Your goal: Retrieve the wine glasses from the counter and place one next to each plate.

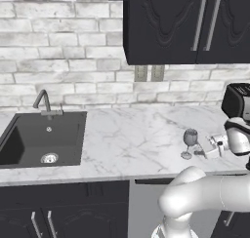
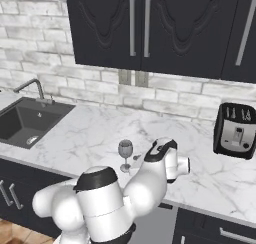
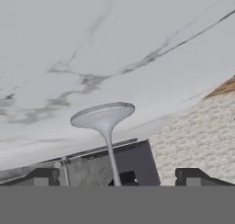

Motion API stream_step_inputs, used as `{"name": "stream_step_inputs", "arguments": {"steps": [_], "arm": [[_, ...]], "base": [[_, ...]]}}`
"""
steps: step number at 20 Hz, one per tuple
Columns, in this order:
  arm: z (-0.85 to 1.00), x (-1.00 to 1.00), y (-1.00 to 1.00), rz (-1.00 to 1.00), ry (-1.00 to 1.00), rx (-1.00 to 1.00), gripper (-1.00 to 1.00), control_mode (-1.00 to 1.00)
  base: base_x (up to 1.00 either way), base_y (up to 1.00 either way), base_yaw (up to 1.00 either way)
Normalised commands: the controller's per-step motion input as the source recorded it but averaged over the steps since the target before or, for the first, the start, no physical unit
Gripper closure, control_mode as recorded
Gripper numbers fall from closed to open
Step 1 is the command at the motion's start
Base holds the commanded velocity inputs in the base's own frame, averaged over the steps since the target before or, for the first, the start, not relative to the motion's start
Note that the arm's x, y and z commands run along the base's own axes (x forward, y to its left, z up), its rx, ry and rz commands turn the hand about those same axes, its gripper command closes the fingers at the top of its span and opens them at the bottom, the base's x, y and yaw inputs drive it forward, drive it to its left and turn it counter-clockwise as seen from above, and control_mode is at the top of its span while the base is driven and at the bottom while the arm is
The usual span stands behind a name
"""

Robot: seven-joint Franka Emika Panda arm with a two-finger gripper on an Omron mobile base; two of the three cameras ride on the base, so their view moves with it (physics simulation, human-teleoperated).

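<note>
Seen standing upright near the front edge of the long white grey-veined marble counter (image 1: pixel 122 134): one small clear, grey-tinted stemmed wine glass (image 1: pixel 189 143), round foot on the stone, rounded bowl above, thin stem vertical. Well apart from the built-in dark sink (image 1: pixel 41 139) with its curved faucet (image 1: pixel 44 103), which lie off toward the left of the worktop; nearer to, though still clear of, the black toaster (image 2: pixel 235 130) at the right. Approached from the side by the white arm's two-finger gripper (image 1: pixel 201 150), held roughly level and pointing across the counter toward the stem. From the hand camera, rolled over so that the foot shows above and the stem (image 3: pixel 110 154) runs down between the two dark finger tips (image 3: pixel 43 176): stem centred in the gap, long axis crossing the closing line, so judged well placed for a pinch once advanced a little. Jaws spread wide, gripping nothing; no contact with the glass visible, though how far the tips reach past the stem hard to tell from the base views, the hand being small there and partly hidden by the arm. Counted here: one wine glass, one sink, one faucet, one toaster, one gripper. Likely next need: small forward reach, then closing on the stem below the bowl, gently, since a thin stem tips easily.
</note>
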Motion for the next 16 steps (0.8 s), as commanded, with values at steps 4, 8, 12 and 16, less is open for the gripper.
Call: {"name": "stream_step_inputs", "arguments": {"steps": [4,8,12,16], "arm": [[-0.05,0.22,0.07,-0.01,0.02,0.0,-1.0,-1.0],[-0.1,0.18,0.13,-0.01,0.01,-0.01,-1.0,-1.0],[-0.16,0.16,0.08,-0.01,0.03,0.0,-1.0,-1.0],[-0.13,0.1,0.04,-0.01,0.02,0.0,-1.0,-1.0]], "base": [[0.0,0.0,0.0],[0.0,0.0,0.0],[0.0,0.0,0.0],[0.0,0.0,0.0]]}}
